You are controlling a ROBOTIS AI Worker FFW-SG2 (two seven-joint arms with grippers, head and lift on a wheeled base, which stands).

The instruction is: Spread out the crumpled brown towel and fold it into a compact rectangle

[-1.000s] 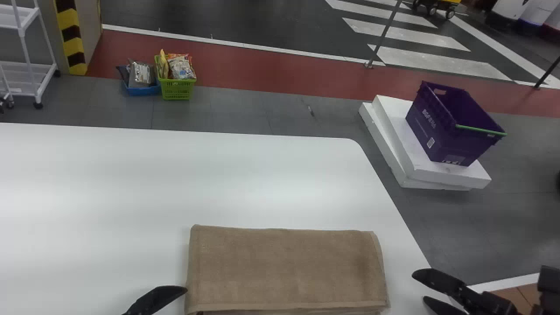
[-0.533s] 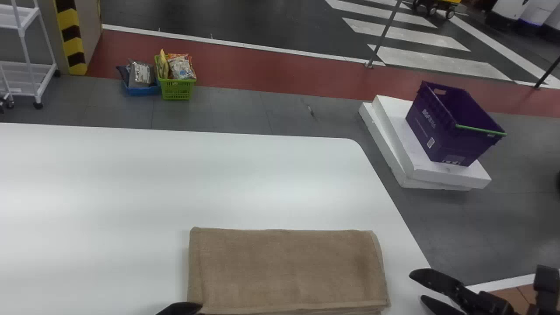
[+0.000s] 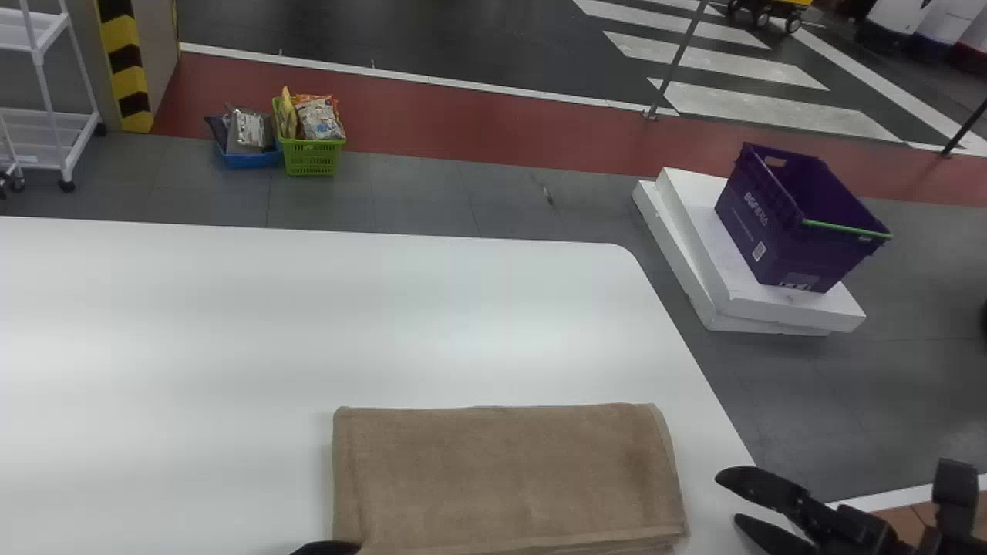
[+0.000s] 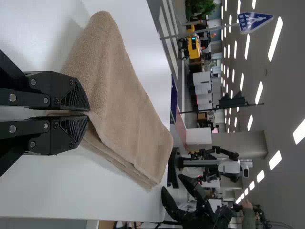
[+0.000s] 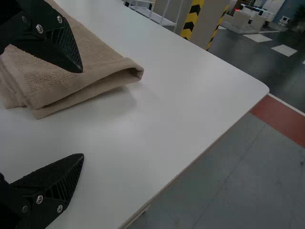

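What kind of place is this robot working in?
Probably an indoor robotics test or demo hall: ceiling light strips, another robot standing beyond the table, and a mock street with a painted crosswalk on the floor.

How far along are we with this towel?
Done, by the look of it: the brown towel is spread smooth and folded into a layered rectangle on the white table.
In progress: the left hand pinches its near left part; the open right hand holds nothing.
Left: probably aligning the slightly staggered layers, perhaps another fold, then release.
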